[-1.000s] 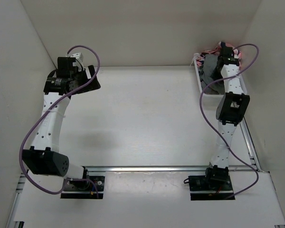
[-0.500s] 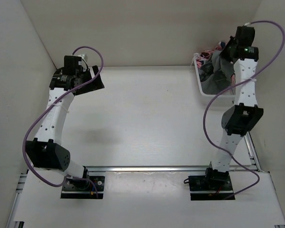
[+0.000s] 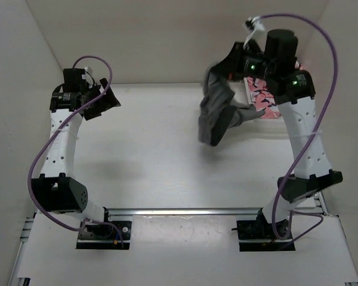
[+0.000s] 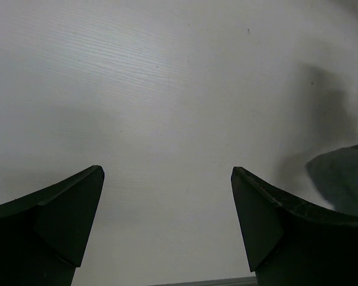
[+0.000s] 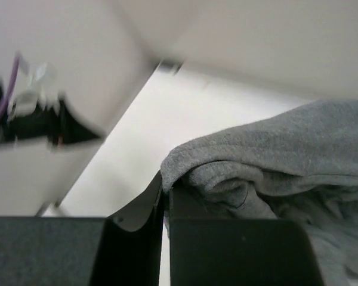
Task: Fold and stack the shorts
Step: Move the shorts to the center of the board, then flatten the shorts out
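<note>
under both arms, surface: white and flat, running from an aluminium rail at the near edge back to the far wall.
walls: plain white panels on the left, rear and right sides.
right arm: white with black joints, reaching up and back from its base toward the far right corner, with its wrist turned in toward the middle.
left arm: same build, standing along the left side, with its wrist near the far left corner and pointing inward.
dark grey shorts: hanging in a bunched, crumpled drape from the tip of the right arm, up off the surface at far centre-right. one trailing end reaches rightward toward the pink pair. a rounded grey corner also shows at the right edge of the left wrist view.
pink shorts: pink with a navy and white pattern, at the far right corner, partly hidden behind the right arm. what they rest in is hard to make out from here.
purple cables: one loops along each arm.
right fingers: pressed together, pinching a folded edge of the dark grey shorts, which bulge just above them.
left fingers: spread wide, with white surface showing between them.
</note>
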`<state>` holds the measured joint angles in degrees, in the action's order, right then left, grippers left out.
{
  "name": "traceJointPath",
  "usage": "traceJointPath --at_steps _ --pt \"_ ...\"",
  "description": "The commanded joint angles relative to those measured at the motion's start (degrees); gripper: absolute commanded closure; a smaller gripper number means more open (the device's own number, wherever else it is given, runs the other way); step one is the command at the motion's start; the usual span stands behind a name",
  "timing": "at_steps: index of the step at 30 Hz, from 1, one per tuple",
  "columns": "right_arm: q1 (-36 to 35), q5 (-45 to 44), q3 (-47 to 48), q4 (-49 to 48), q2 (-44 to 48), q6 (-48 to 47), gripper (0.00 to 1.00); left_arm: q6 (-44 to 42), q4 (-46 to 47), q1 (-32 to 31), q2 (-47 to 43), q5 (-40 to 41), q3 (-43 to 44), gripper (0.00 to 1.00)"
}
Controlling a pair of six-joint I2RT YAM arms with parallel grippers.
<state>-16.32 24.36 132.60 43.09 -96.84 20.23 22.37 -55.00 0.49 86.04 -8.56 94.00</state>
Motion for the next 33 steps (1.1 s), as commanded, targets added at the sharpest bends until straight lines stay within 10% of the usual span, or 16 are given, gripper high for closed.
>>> traceJointPath --at_steps 1,7,8,11,18,23,27,33 --pt "-2.67 6.56 -13.95 -1.34 5.86 -2.91 1.0 -0.65 -0.8 2.23 -3.25 -2.34 5.48 0.0" --pt "3.99 -5.34 -37.84 -7.23 11.07 -0.2 0.93 -2.16 -1.52 -0.13 -4.39 -1.81 5.33 0.0" --pt "7.14 -8.77 -36.89 -4.8 7.23 -0.19 0.38 -2.16 -1.51 -1.79 -3.26 -1.81 4.71 0.0" --pt "10.34 -17.23 -32.06 2.05 -0.36 1.04 0.01 -2.16 -0.98 -6.19 0.44 -2.87 2.6 0.0" --pt "0.69 -24.18 -47.84 0.51 10.16 3.67 0.0 1.35 3.14 -16.03 7.55 0.73 -8.11 0.0" --pt "-19.77 -23.66 -61.74 -2.84 15.98 6.84 0.0 5.57 7.62 -18.95 18.09 -0.84 -7.87 0.0" --pt "-35.5 -28.57 -62.9 -5.64 9.85 8.16 0.0 7.42 8.33 -20.53 31.45 -3.84 0.8 0.0" --pt "-40.9 -27.35 -60.26 -11.53 -1.85 5.44 0.0 9.01 8.33 -20.53 40.6 -5.59 8.91 0.07"
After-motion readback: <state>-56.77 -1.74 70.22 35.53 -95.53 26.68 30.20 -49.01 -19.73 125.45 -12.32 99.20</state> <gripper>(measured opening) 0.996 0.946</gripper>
